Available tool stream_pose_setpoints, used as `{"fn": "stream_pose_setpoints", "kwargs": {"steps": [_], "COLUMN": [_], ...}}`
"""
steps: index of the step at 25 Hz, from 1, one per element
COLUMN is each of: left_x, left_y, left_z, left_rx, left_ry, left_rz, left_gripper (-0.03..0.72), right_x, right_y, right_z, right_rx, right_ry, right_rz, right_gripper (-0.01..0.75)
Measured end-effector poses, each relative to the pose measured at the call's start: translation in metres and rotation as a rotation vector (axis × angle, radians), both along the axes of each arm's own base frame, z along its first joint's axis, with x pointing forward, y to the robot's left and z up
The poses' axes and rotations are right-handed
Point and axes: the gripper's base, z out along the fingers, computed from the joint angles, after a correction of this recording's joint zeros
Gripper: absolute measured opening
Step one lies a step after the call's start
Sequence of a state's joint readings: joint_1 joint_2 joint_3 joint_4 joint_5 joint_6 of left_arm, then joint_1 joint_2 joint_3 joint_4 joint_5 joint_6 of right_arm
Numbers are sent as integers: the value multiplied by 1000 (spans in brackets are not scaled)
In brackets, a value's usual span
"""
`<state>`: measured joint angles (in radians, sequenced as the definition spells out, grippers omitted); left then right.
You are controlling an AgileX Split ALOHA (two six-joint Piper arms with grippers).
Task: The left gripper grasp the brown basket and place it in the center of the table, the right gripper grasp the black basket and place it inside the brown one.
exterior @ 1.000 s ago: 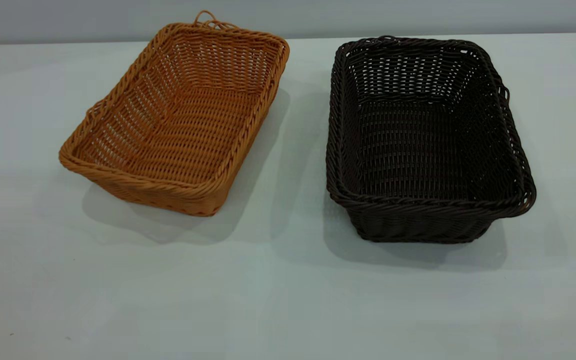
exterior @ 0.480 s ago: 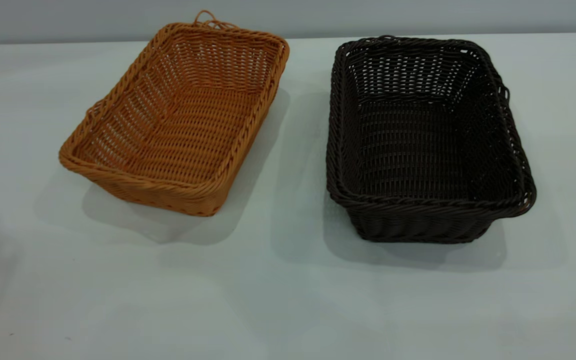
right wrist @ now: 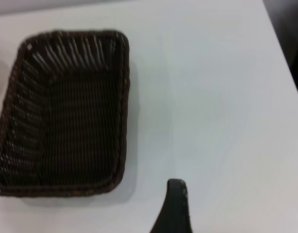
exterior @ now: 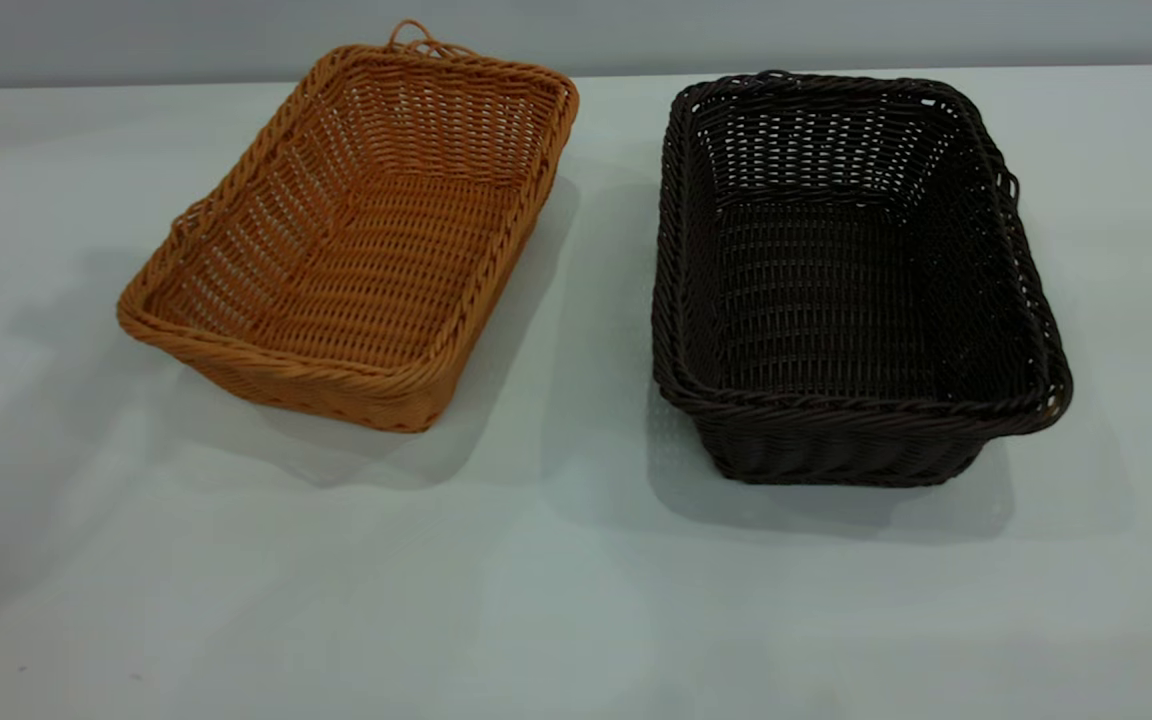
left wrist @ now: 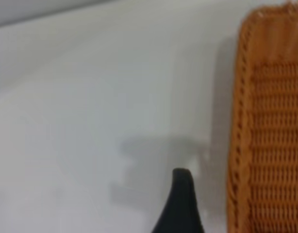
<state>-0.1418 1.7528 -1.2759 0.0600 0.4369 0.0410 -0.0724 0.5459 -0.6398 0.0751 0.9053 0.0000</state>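
The white table (exterior: 576,600) carries the brown basket (exterior: 356,250) and the black basket (exterior: 846,290), set apart.

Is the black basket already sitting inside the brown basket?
No, the black basket stands beside the brown basket, apart from it on the table.

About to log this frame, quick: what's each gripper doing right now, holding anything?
Left gripper: holding nothing, above the table beside the brown basket.
Right gripper: holding nothing, above the table, apart from the black basket.
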Motion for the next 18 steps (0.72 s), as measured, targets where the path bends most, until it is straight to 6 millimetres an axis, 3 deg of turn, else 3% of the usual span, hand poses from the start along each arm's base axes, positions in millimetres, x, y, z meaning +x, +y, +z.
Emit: {"fn": "stream_pose_setpoints", "kwargs": {"steps": [4,10,18], "left_x": [13,24,32], "left_y": [-17,-25,-27], "left_z": [-45,-104,-160], "left_rx": [17,34,37], "left_ry": [108,212,254], "left_rz": [-39,-54,-60], "left_gripper": [575,576,574], "right_x": [13,29,55], "right_y": [0,-1,0], "right_z": [-6,-14,-32], "right_rx": [18,31,75], "right_ry": [63,132,251], "right_rz": [2,0,-3], "right_gripper": [584,584,584]}}
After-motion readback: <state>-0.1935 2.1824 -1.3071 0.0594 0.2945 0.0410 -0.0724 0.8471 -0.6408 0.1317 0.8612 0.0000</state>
